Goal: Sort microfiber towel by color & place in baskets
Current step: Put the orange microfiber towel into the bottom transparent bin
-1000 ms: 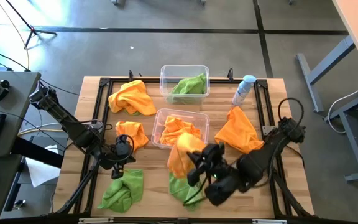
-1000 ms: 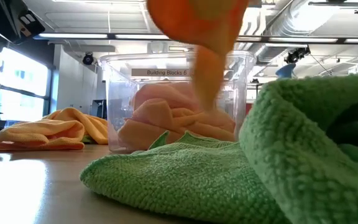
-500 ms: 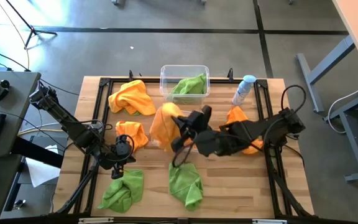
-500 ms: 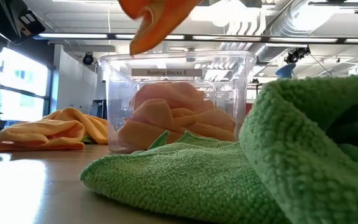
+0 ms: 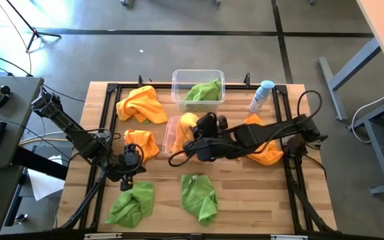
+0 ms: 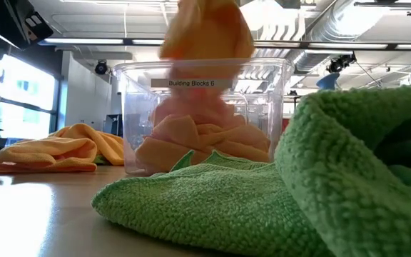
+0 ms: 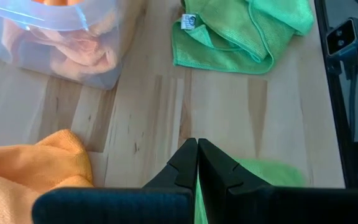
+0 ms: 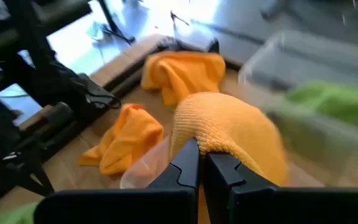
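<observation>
My right gripper (image 5: 202, 131) is shut on an orange towel (image 5: 185, 127) and hovers over the near see-through basket (image 5: 169, 138), which holds other orange towels (image 6: 191, 135). The far basket (image 5: 197, 75) holds a green towel (image 5: 204, 91). Loose orange towels lie on the table at the far left (image 5: 141, 105), mid left (image 5: 143, 142) and under the right arm (image 5: 262, 148). Two green towels (image 5: 132, 203) (image 5: 199, 197) lie near the near edge. My left gripper (image 5: 131, 168) is shut and waits low over the table between an orange and a green towel. My right gripper pinches a bunched fold of the orange towel (image 8: 216, 134) between its two fingers. The fingers come from the table's right, slanting down. The towel is lifted off the table and bulges past the fingertips, its lower part (image 6: 205, 53) at the near basket's rim.
A pale spray bottle (image 5: 261, 95) stands at the far right, beside the right arm. A black frame rail (image 5: 109, 120) runs around the table top. Bare wood (image 5: 165, 193) shows between the two green towels at the near edge.
My right gripper has carried the orange towel from over the near edge toward the far edge and slightly left, and now it is above the near basket. The towel, hanging long a second ago, now sits bunched at the basket's rim. The green towel beneath is uncovered.
</observation>
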Action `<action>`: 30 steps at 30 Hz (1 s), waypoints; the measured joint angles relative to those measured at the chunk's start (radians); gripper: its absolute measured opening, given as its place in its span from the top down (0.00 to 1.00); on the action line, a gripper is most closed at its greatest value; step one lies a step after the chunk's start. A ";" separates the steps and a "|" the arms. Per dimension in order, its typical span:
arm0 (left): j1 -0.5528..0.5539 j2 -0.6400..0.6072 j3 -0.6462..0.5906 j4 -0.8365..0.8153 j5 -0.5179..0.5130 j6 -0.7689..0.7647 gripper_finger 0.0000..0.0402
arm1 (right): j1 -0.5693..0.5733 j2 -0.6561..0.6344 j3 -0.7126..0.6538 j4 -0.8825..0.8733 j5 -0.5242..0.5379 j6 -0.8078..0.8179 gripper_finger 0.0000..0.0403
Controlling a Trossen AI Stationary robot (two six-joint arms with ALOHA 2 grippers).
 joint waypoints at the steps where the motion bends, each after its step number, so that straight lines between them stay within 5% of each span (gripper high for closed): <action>1: 0.000 0.000 0.000 0.000 -0.002 0.000 1.00 | -0.005 0.014 0.000 -0.013 -0.012 0.046 1.00; 12: 0.000 0.000 0.000 0.001 -0.002 0.000 1.00 | -0.117 0.171 0.000 -0.026 -0.314 0.318 1.00; 30: 0.000 0.000 0.000 0.001 -0.002 0.000 1.00 | -0.180 0.335 0.000 -0.157 -0.450 0.664 0.98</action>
